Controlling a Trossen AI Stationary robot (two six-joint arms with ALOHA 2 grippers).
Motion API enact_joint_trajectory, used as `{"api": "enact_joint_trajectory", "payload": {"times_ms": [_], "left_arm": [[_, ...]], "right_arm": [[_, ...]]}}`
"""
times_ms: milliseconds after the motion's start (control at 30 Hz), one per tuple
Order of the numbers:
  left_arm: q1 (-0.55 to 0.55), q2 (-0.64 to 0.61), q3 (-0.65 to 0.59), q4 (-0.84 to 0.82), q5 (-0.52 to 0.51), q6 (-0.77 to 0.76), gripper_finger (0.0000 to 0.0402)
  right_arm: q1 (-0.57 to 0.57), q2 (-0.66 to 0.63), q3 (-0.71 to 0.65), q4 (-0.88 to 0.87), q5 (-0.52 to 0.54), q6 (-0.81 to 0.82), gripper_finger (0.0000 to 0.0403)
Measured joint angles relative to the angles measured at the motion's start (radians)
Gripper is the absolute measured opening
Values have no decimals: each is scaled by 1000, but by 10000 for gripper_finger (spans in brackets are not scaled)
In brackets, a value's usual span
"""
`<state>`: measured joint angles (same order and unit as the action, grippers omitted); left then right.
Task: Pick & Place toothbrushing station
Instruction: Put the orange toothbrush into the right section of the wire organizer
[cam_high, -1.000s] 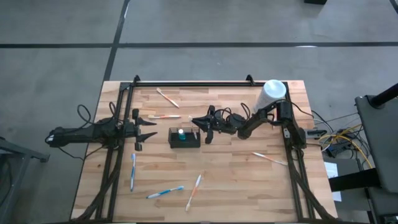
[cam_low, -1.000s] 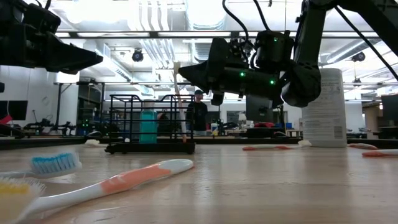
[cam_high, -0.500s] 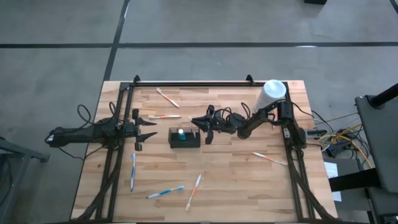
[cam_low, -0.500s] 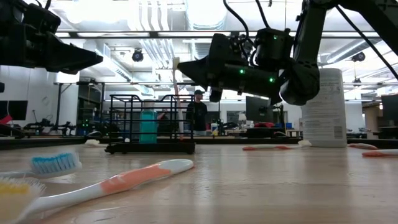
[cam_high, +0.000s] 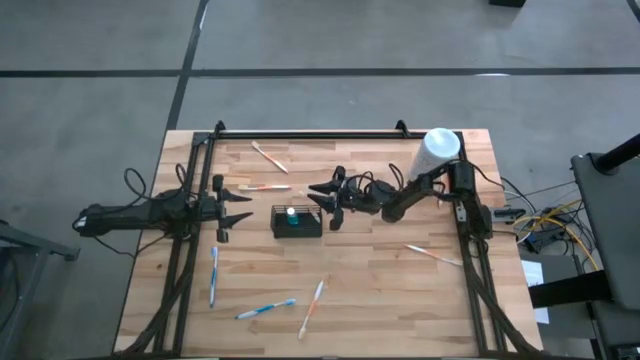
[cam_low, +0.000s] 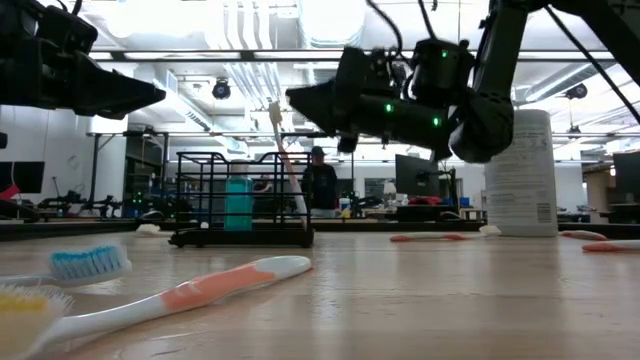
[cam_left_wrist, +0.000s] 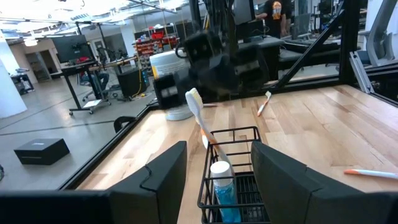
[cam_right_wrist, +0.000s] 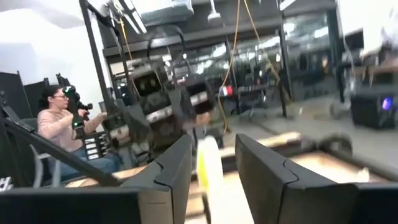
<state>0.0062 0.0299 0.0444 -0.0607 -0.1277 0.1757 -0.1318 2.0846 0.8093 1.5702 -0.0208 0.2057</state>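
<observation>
Right, we've got the toothbrushing station (cam_high: 297, 221) sitting mid-table, a low black wire basket with a teal tube (cam_low: 238, 204) standing inside it. A white-headed toothbrush (cam_left_wrist: 203, 124) leans in its right end, tilted, head poking above the rim. Just beside that end we see the right gripper (cam_high: 322, 197), raised above the basket's height, fingers parted with the brush head between them in its wrist view; whether they touch it, we cannot tell. On the basket's other side the left gripper (cam_high: 243, 205) hovers, jaws about half open, holding nothing. Loose toothbrushes (cam_high: 213, 275) lie scattered on the wooden table (cam_high: 380, 290), and a white canister (cam_high: 438, 150) stands at the far right corner.
</observation>
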Motion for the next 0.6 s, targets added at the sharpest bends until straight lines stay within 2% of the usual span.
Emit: {"api": "enact_joint_trajectory", "payload": {"times_ms": [167,267,333,433,533,600], "left_arm": [[0,0,0,0,0,0,186],[0,0,0,0,0,0,187],[0,0,0,0,0,0,187],[0,0,0,0,0,0,186],[0,0,0,0,0,0,187],[0,0,0,0,0,0,187]], "right_arm": [[1,-91,-6,0,67,-140,125],[1,-169,-18,-58,134,-147,125],[0,-234,-27,-198,191,-64,125],[2,-357,-29,-519,288,95,125],[15,-496,-11,-842,370,185,125],[33,-576,12,-1047,465,259,125]]}}
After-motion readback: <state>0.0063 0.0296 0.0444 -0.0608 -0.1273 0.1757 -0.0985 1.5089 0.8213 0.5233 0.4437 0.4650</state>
